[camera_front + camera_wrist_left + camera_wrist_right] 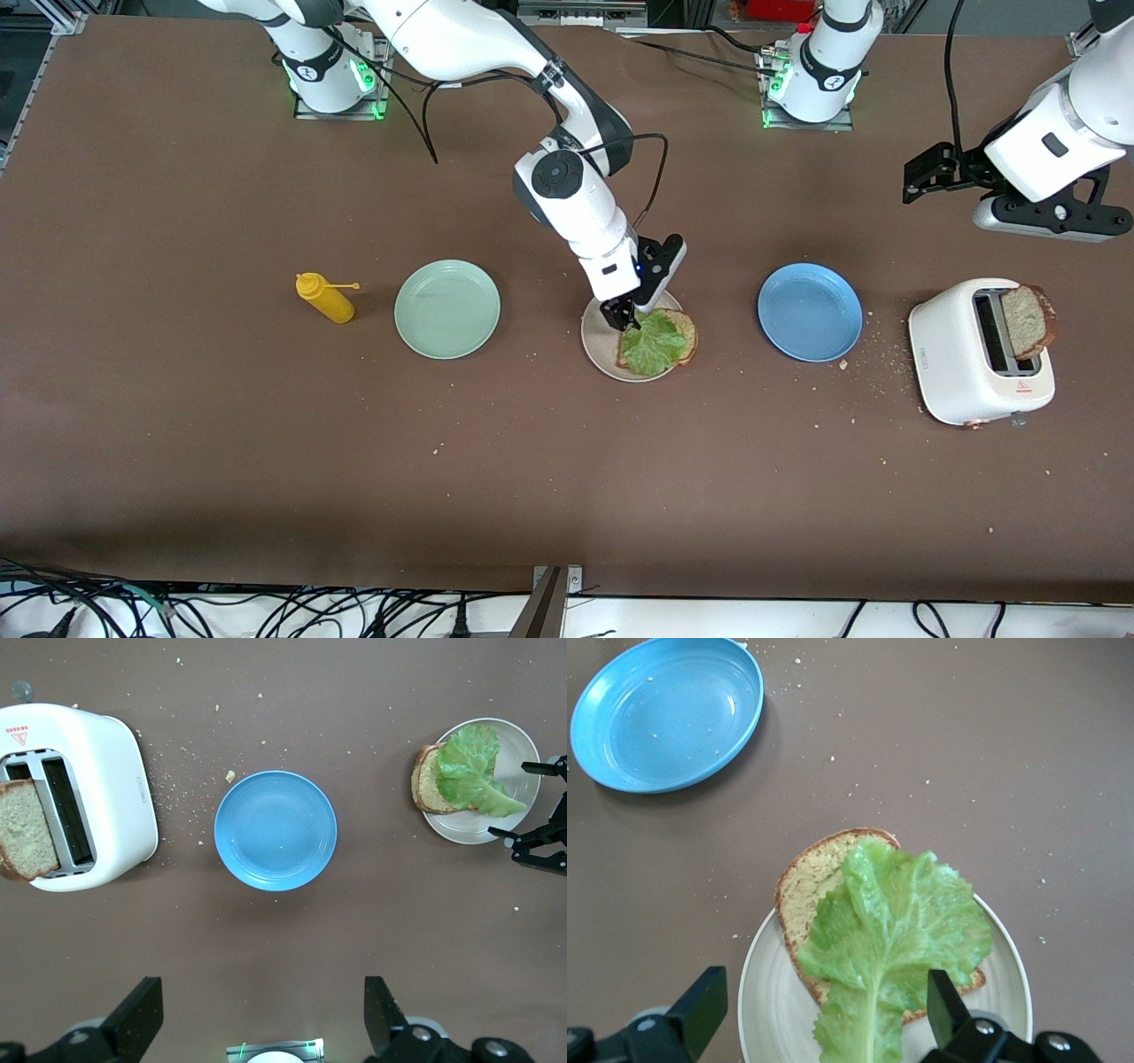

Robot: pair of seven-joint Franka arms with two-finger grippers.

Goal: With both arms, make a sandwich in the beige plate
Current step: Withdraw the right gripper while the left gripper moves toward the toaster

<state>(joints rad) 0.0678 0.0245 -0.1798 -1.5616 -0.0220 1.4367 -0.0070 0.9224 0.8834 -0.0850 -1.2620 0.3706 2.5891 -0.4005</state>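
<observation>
Sandwich half-built: right gripper [626, 316] hangs open and empty over the beige plate [597, 344], lettuce [651, 344] on bread [686, 331]. Left gripper [921, 173] — open, empty — should take the toaster's [952, 363] slice [1026, 321] by its edge, squarely.

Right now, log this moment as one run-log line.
stage: lettuce on bread slice in beige plate | right gripper: open, over plate | left gripper: open, waiting | second slice: in toaster
</observation>
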